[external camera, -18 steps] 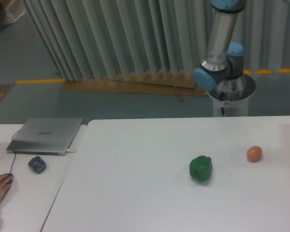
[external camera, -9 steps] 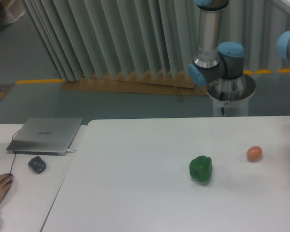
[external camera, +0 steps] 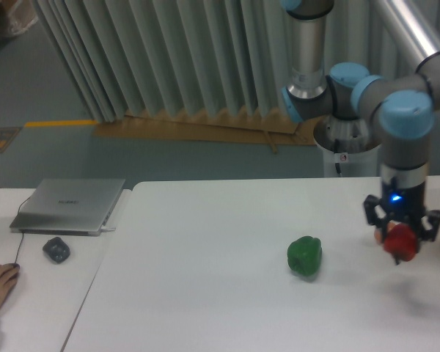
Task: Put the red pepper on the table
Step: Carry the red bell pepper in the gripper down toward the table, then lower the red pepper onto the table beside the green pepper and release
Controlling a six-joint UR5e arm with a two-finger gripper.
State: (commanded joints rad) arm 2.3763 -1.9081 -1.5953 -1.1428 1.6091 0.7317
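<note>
**A:** Status on the fingers (external camera: 401,236)?

**B:** I see them closed around the red pepper (external camera: 400,243), one dark finger on each side of it. The pepper hangs below the wrist, clear of the tabletop (external camera: 205,293), with a faint shadow on the white surface just beneath and toward the camera.

**A:** What's around them?

**B:** A green bell pepper (external camera: 304,256) sits on the tabletop to the camera-left of the fingers, well apart from them. A small orange-pink ball (external camera: 379,236) is right behind the fingers on their camera-left side, mostly hidden; I can't tell whether it touches them.

**A:** Arm pose?

**B:** The wrist comes straight down onto the pepper, blue light lit on it just above the fingers. The base stands behind the tabletop's far edge.

**A:** Anything else in view?

**B:** Far camera-left of the fingers there's a second white tabletop (external camera: 37,293) with a closed silver laptop (external camera: 70,204), a dark mouse (external camera: 56,250) and a person's hand (external camera: 0,282) at the edge of view.
</note>
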